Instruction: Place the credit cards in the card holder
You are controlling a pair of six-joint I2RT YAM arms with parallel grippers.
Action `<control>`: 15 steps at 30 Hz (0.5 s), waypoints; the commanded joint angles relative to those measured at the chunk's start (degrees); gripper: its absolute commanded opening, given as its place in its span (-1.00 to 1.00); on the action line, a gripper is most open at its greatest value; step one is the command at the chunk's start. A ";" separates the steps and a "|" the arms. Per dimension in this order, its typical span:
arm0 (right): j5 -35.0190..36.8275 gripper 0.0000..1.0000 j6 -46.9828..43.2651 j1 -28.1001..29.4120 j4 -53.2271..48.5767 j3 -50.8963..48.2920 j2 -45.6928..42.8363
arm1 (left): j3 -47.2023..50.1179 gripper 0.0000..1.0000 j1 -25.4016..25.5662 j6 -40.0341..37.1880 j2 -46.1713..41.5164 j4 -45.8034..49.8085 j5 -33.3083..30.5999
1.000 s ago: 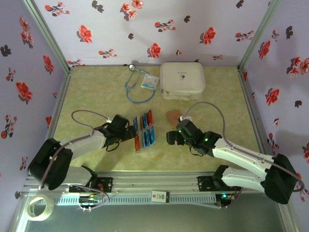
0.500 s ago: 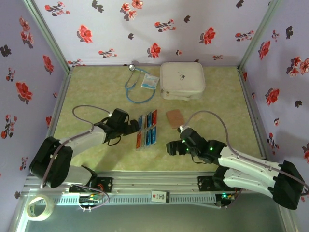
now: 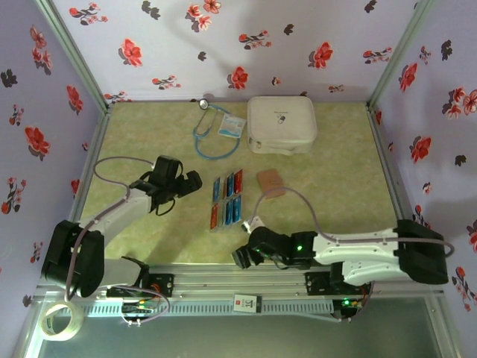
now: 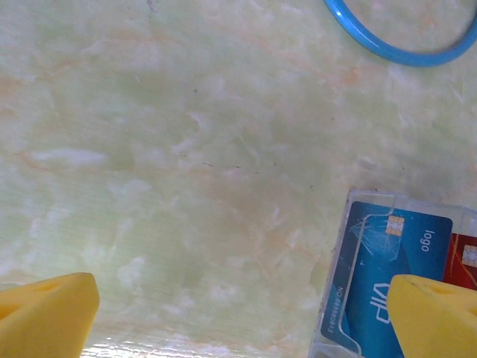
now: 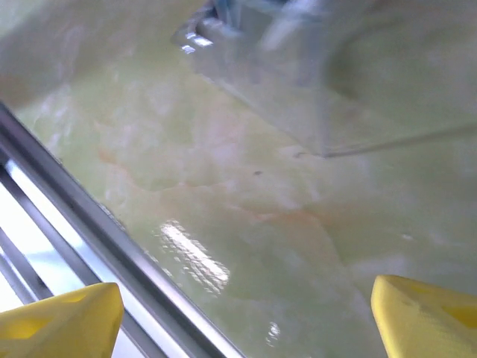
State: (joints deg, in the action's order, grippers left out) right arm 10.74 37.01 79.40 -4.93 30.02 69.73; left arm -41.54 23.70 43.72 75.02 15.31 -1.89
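Observation:
Several blue and red-orange credit cards (image 3: 226, 198) lie in a clear plastic tray (image 3: 221, 227) at mid table. In the left wrist view a blue card (image 4: 387, 280) and a red card's edge (image 4: 466, 257) show at the lower right. The tan-brown card holder (image 3: 270, 181) lies flat just right of the tray. My left gripper (image 3: 194, 180) (image 4: 242, 321) is open over bare table left of the tray, holding nothing. My right gripper (image 3: 240, 258) (image 5: 242, 321) is open and empty near the table's front edge, below the tray.
A blue stethoscope (image 3: 212, 134) (image 4: 402, 41), a white-and-blue packet (image 3: 232, 126) and a large white case (image 3: 281, 124) sit at the back. The metal front rail (image 5: 89, 224) runs just under my right gripper. The tray (image 5: 298, 74) shows blurred in the right wrist view.
My right arm has swung from beside the card holder down to the front edge. My left gripper has lifted and shifted toward the back of the table. The card tray has shifted slightly right and straightened; the holder has not moved.

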 commanded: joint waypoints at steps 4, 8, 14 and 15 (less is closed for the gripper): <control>6.84 0.73 -4.89 5.89 9.95 5.24 8.44 | -1.42 0.99 -1.53 -2.12 0.30 1.63 1.54; 10.39 0.73 -6.05 5.92 11.51 7.95 13.73 | -1.51 0.99 -1.78 -2.22 0.45 1.65 1.86; 13.40 0.73 -6.62 3.91 13.75 10.08 19.29 | -1.97 0.99 -1.87 -2.62 1.10 1.74 2.38; 13.22 0.73 -6.43 3.33 14.42 9.98 19.80 | -2.10 0.99 -1.88 -2.62 1.30 1.70 2.46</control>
State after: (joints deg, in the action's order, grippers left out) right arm 20.43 31.46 84.16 6.79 38.81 88.12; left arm -41.87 22.48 42.72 75.31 15.53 -0.47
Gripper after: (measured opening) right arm 0.867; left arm 0.997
